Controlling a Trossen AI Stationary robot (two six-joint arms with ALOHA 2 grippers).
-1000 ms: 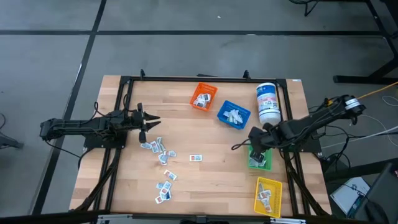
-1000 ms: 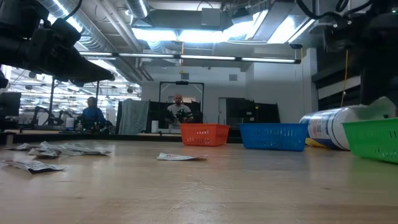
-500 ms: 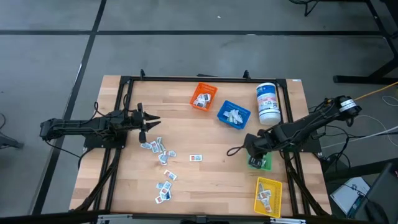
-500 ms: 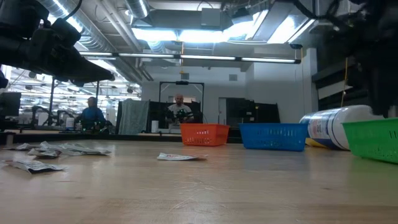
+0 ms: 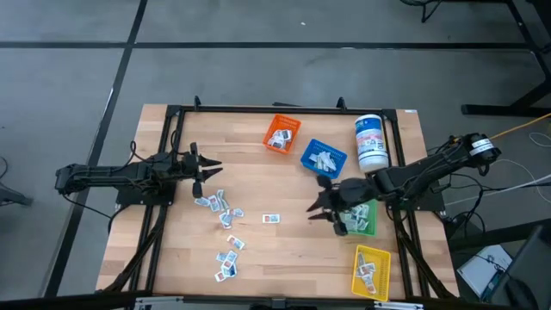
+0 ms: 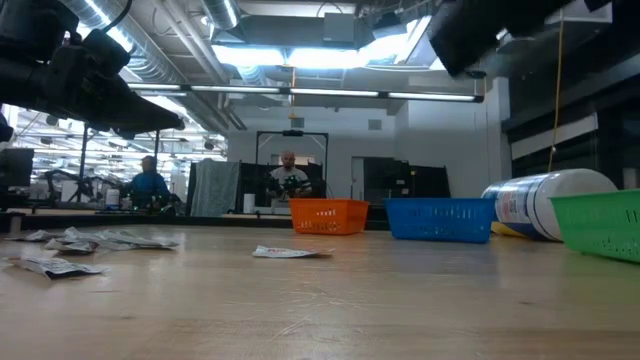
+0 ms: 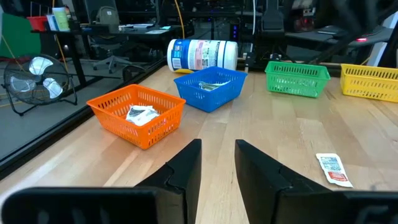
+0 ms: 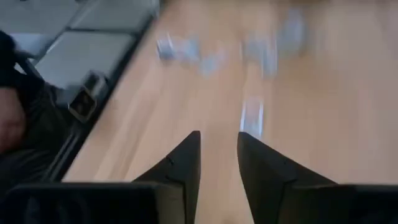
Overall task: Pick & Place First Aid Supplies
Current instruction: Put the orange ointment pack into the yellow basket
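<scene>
The right arm is stretched from the table's right edge toward the middle, and the right gripper (image 5: 323, 207) is seen in the high view over bare wood just left of the green bin (image 5: 365, 220), its fingers parted with nothing between them. The left arm lies level from the left edge, and the left gripper (image 5: 209, 170) is held just far of the scattered first aid packets (image 5: 217, 207), its fingers a narrow gap apart and empty, as the left wrist view (image 7: 217, 163) confirms.

Most packets are spread on the left half of the table, with a second group (image 5: 227, 262) nearer the front edge and a single packet (image 5: 271, 219) lying apart toward the centre. More packets are shown inside the orange bin (image 5: 281, 133), the blue bin (image 5: 323, 158) and the yellow bin (image 5: 371, 269); their contents are hidden in the low view, where only the bin walls are seen. A white canister (image 5: 371, 142) lies on its side to the right of the blue bin.

One second earlier the right gripper was over the green bin; it has since been carried left and clear of it, and its fingers have been opened. The left arm has not been moved.
</scene>
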